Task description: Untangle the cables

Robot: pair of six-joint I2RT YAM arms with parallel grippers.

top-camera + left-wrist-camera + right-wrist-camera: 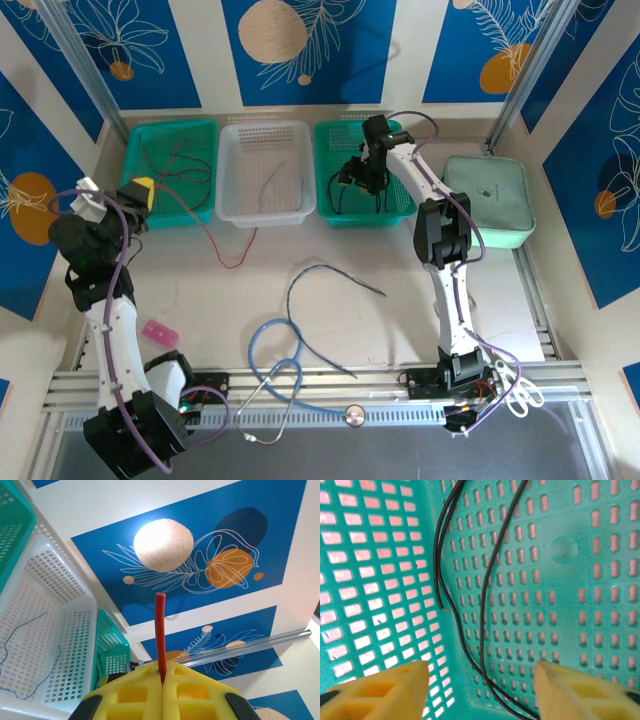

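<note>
The left gripper's (162, 675) yellow pads are pressed together on the red cable (160, 630), whose short free end stands straight up out of them. The right gripper's (480, 672) fingers are spread apart, holding nothing, low inside the right green basket (570, 605). There the black cable (487, 605) lies on the floor in two strands running lengthwise between the fingers.

In the top view, a light-blue stethoscope (275, 365) loops at the near edge of the table and a small pink object (158, 331) lies to its left. Farther out, a blue-grey cable (320, 300) lies on the bare table in an open curl, one end pointing right.

From the left gripper (140, 190) the red cable (215, 245) trails rightward over the table and bends just before the white basket (265, 127). That basket holds two thin blue-grey strands (270, 185), lying near to far. The left green basket (170, 125) holds thin dark and reddish strands. A pale green case (490, 200) sits right of the right green basket (330, 130).
</note>
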